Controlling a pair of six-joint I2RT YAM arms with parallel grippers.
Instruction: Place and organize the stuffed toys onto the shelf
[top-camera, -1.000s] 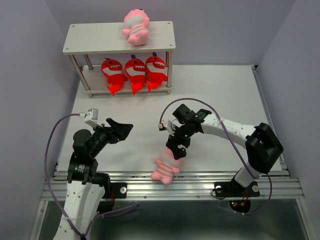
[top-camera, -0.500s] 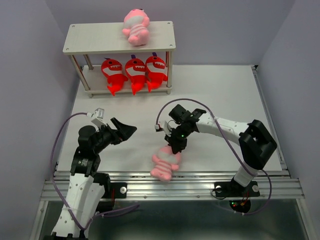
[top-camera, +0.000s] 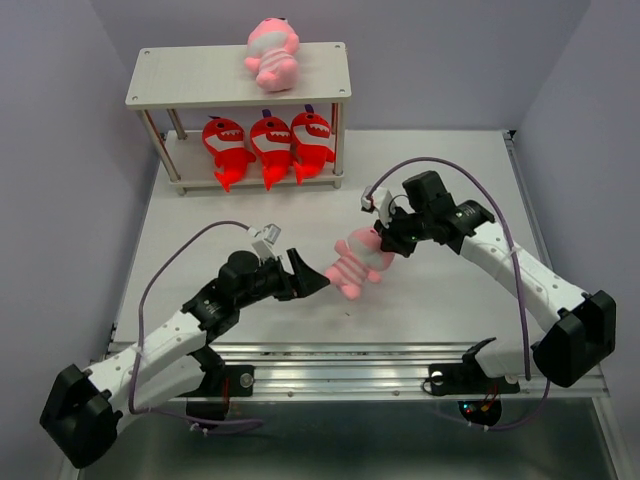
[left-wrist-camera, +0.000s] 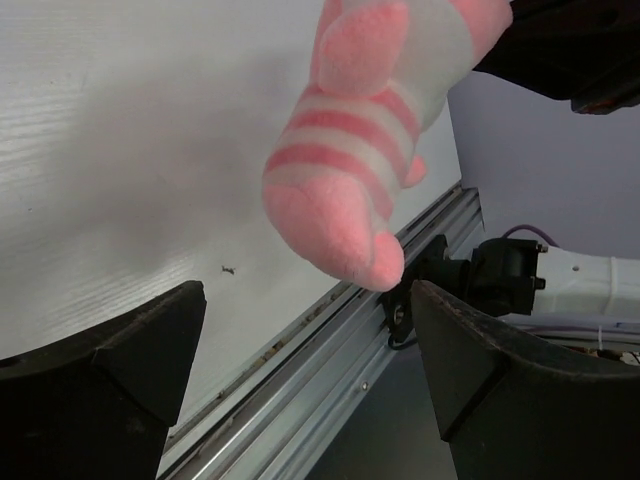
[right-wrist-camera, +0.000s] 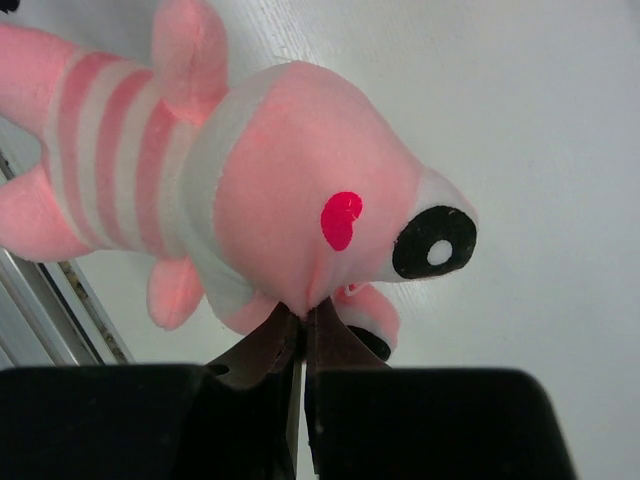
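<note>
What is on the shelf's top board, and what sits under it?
One pink toy lies on the top board; three red sharks sit beneath; behind them, the board blocks view.

Left jaws wide, right jaws pinched.

Shelf (top-camera: 190, 80) standing at far-left end of table (top-camera: 450, 190). Plush creature (top-camera: 272, 55) lying on top board, toward its right end. Three plush sharks (top-camera: 270, 142) sitting side by side on lower board, filling its middle and right part. Second plush creature (top-camera: 357, 262) hanging clear of table near its middle, between my two grippers. I'm pinching its head from right with my right gripper (top-camera: 392, 240); my left gripper (top-camera: 305, 280) gaping just left of its feet, not touching.
</note>
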